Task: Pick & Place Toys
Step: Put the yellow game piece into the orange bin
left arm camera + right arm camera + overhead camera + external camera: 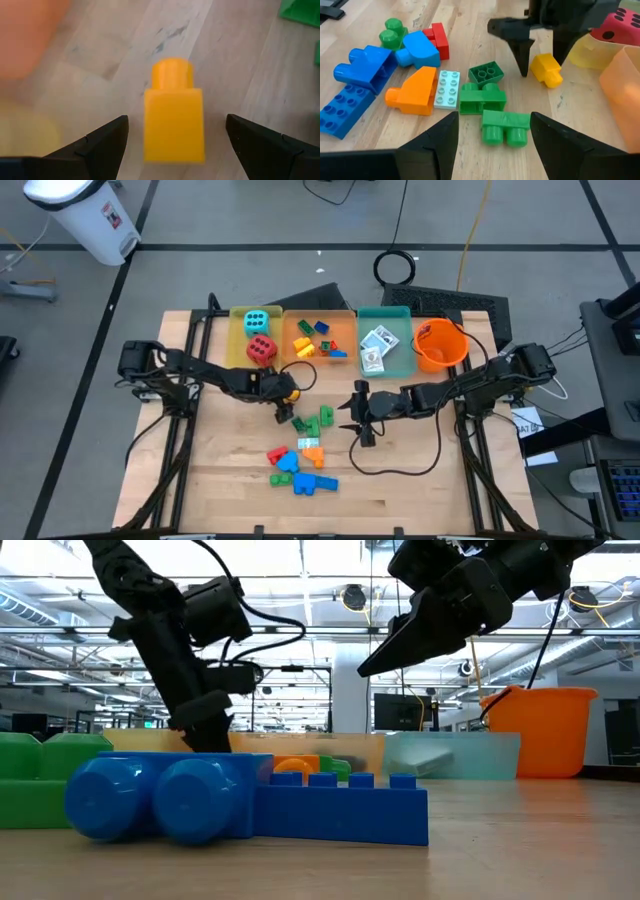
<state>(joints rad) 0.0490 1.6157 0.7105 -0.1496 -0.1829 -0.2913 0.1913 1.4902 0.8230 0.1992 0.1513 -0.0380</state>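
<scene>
A yellow brick point(174, 120) lies on its side on the bare wood, its stud pointing away from my left gripper point(283, 400). That gripper is open and tipped down over it, one finger point(105, 145) on each side, apart from the brick. My right gripper point(358, 417) hangs open above the table, right of the loose bricks, with nothing between its fingers. Green bricks point(492, 107) lie below it. A heap of blue, orange, red and green bricks point(300, 462) rests nearer the front edge. The cyan die point(256, 320) and the red die point(262, 348) sit in the yellow tray point(238, 340).
Along the far edge stand the yellow tray, an orange tray point(345, 330) with several bricks, a teal tray point(400, 360) with card packs point(376, 346) and an orange bucket point(440, 345). Bare wood lies at the front left and front right.
</scene>
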